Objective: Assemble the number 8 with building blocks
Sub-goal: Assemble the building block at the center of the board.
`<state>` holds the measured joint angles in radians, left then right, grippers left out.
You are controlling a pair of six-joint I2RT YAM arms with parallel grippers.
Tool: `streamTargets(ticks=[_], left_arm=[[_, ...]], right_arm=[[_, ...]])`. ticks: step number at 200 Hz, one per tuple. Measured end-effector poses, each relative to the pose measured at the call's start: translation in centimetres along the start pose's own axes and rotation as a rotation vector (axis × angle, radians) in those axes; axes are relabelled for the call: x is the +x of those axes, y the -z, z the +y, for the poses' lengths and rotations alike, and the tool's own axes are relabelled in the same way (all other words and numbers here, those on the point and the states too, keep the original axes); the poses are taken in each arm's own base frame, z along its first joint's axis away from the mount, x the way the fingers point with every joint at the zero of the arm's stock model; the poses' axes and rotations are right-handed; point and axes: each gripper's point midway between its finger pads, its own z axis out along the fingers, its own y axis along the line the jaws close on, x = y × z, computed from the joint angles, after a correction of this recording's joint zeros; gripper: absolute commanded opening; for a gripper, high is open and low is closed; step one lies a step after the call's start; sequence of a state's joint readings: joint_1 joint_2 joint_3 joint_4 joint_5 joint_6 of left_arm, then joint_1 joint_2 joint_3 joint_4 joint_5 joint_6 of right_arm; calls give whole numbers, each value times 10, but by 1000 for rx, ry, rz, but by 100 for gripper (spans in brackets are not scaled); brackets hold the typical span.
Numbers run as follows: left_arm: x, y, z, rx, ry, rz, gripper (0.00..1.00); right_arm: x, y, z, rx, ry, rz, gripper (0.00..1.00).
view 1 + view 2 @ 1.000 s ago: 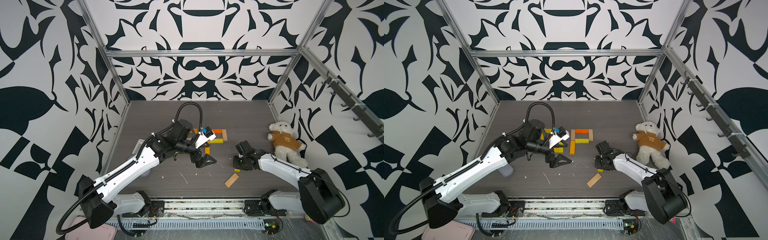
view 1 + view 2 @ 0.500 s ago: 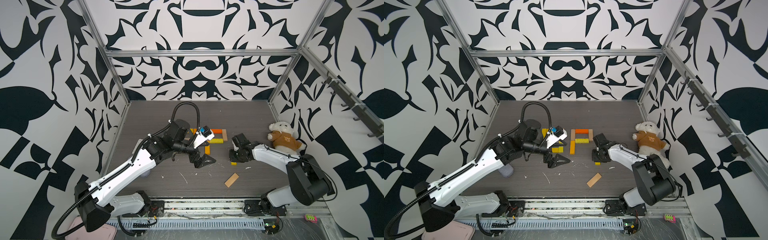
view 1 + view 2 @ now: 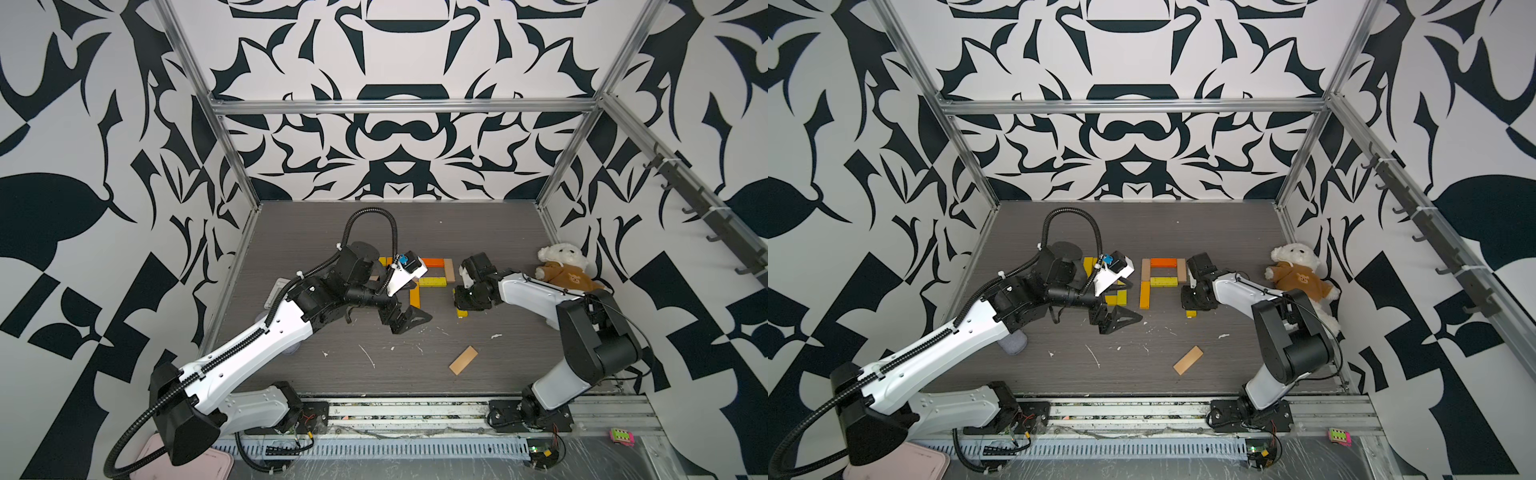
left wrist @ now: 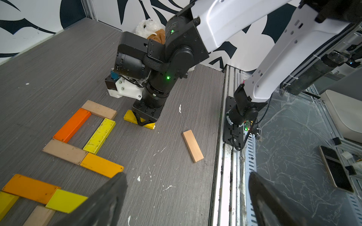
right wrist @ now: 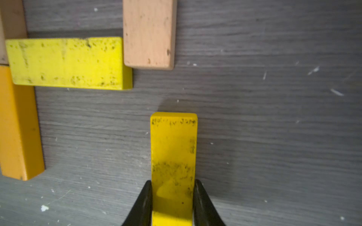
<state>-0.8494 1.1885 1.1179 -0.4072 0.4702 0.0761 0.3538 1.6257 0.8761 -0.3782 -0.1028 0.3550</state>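
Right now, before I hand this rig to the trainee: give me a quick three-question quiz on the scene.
1. True or false: the left gripper holds a block.
2. The held block in the right gripper is: A) red B) yellow C) pale tan.
3. What colour is the lone block lying flat by itself, away from both grippers?

Key: 1 false, its jaws stand wide open and empty. 2 B. 3 pale tan.

Right tool (image 4: 144,123) on yellow block (image 4: 128,118)
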Motion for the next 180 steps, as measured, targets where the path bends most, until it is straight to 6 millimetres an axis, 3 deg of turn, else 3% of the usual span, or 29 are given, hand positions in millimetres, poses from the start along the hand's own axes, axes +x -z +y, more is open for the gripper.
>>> streamTargets(ticks=[83,144,180], left_arm=[[0,0,1,-3,-2,1,99],[0,0,1,-4,-7,1,99],[0,0,1,-6,-10,2,99]], right_arm=[[-20,-7,12,-38,2,-17,27],[-23,-8,14,-47,-2,-22,28],[-23,-8,14,-48,-8,-23,35]])
